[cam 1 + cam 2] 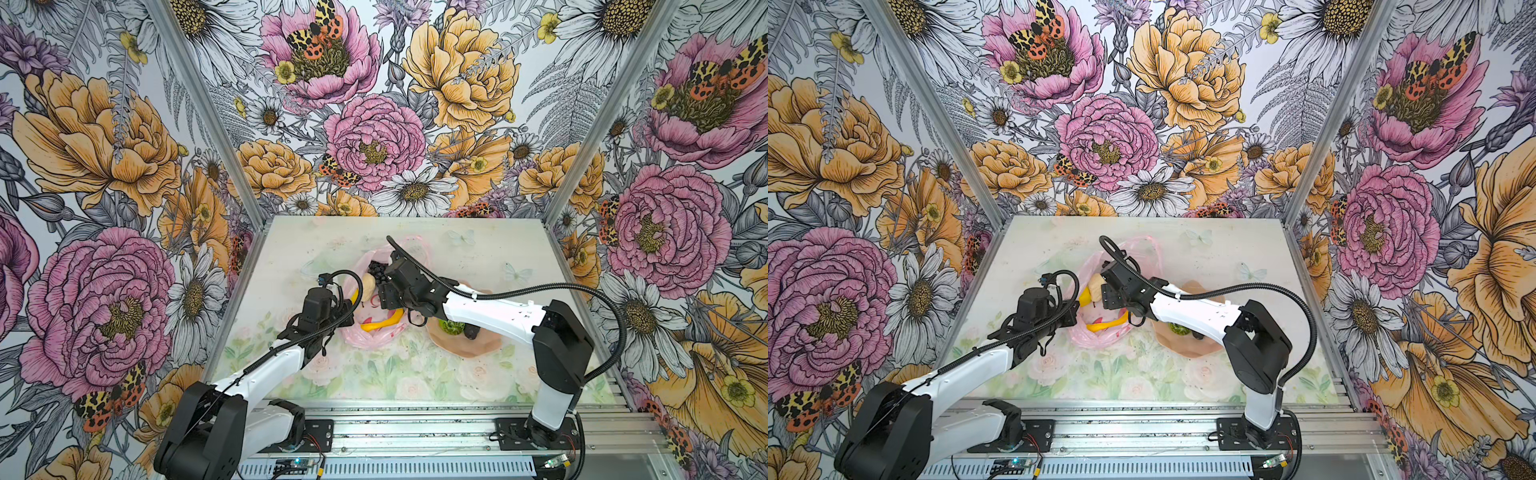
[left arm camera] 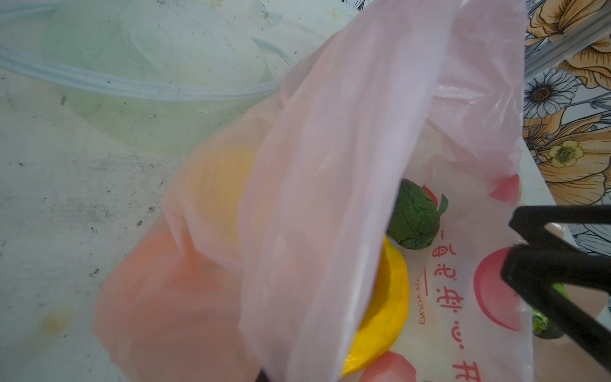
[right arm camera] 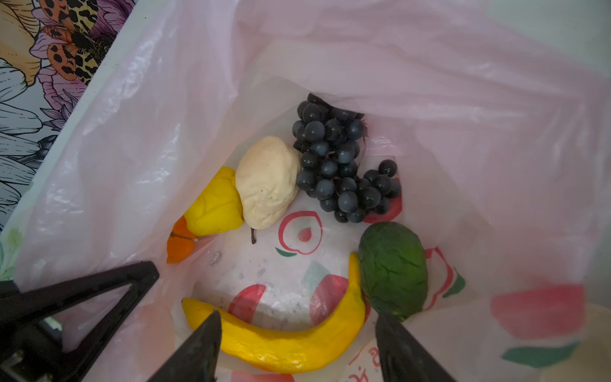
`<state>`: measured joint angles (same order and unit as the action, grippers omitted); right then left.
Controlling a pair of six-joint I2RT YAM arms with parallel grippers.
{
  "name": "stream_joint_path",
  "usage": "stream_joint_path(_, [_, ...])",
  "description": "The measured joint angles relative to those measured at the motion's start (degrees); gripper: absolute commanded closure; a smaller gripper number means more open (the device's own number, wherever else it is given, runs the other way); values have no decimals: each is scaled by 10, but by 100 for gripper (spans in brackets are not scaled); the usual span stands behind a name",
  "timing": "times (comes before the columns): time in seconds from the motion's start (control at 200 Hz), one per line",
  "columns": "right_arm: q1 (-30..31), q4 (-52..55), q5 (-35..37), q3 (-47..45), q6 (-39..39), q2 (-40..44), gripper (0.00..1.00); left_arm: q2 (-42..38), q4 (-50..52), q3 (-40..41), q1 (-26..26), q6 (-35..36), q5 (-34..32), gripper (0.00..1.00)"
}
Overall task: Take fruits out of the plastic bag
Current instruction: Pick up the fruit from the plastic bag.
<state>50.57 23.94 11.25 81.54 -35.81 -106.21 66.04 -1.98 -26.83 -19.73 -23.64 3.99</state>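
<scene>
Reaching into the bag [image 3: 463, 115] with the right pincer [image 3: 297, 334], jaws well apart and empty, poised over the banana [image 3: 281, 347] with one tip at either side of its curve; contact not clear. Pinching the bag's rim with the left pincer [image 1: 348, 308], jaws together on the film, lifting one wall so the mouth gapes. Judging the job barely begun: only the lime [image 1: 451, 327] out, on the dish [image 1: 478, 351] just beside the bag, with a dark bit [image 1: 471, 331] next to it too small to name. Left inside the bag, on its floor: banana, avocado [image 3: 393, 271] against the banana's tip, grapes [image 3: 337, 165], cream lump [image 3: 267, 182] and lemon [image 3: 215, 205] deeper in, orange piece [image 3: 178, 243] against the bag's wall. Likely next: moving past the banana towards the cream lump's side.
</scene>
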Motion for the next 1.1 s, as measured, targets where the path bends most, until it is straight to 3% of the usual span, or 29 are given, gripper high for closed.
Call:
stream_joint_path(0.575, [0,-69,-20,105,-97,-159,20,-1,0,2,0,-4,0,100])
stream_joint_path(1.101, [-16,-96,-19,169,-193,-241,20,-7,0,2,0,-4,-1,100])
